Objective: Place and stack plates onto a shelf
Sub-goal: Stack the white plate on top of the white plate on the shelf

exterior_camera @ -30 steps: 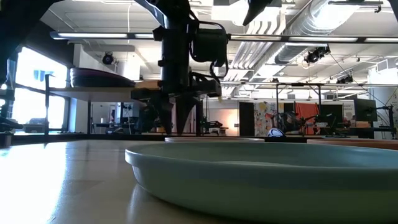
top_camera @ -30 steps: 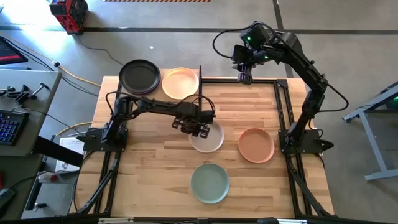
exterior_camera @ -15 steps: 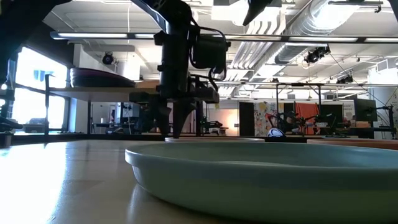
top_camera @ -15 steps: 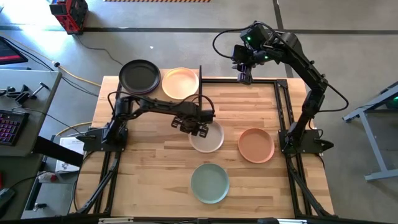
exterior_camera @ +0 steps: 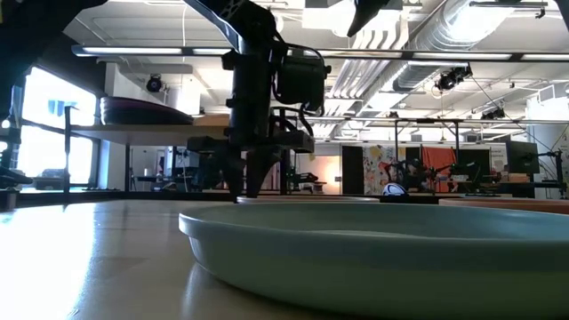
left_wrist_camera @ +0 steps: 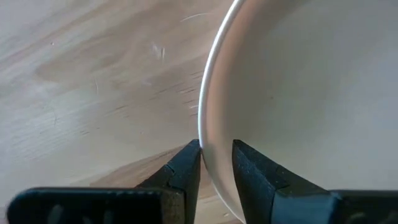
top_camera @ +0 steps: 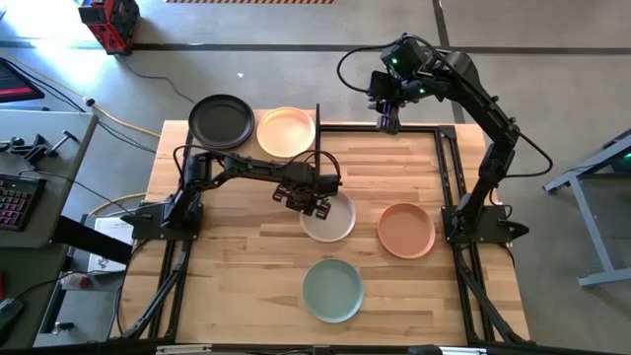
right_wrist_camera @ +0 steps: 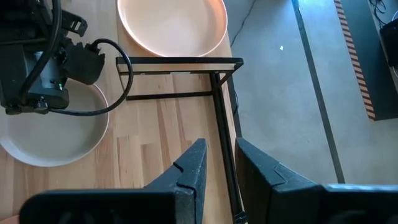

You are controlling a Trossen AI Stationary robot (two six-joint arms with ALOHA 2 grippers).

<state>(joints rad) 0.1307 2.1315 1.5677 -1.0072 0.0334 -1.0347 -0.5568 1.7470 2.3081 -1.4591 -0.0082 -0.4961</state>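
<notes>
A cream plate (top_camera: 330,219) lies flat on the table's middle. My left gripper (top_camera: 314,201) points down over its far-left rim (left_wrist_camera: 202,134), open, with one finger outside the rim and one inside. A terracotta plate (top_camera: 406,230) and a sage green plate (top_camera: 332,289) rest on the table. A black plate stack (top_camera: 222,120) and a beige plate (top_camera: 286,131) sit on the shelf (exterior_camera: 160,130) at the far left. My right gripper (top_camera: 387,122) hangs high over the far edge, open and empty. My left gripper straddles the cream plate's rim (left_wrist_camera: 205,155) from above, one finger (left_wrist_camera: 186,171) outside it and one (left_wrist_camera: 252,174) inside the dish. Whether the fingers touch the rim, I cannot tell. The plate lies flat on the table.
Black metal frame bars (right_wrist_camera: 180,60) run along the table's far edge beside the shelf, and one upright (top_camera: 317,126) stands next to the beige plate. Bare wood lies at the table's near left (top_camera: 227,266).
My left gripper has sunk a little onto the cream plate's rim, and its fingers have drawn slightly closer together. The plate has stayed where it was.
</notes>
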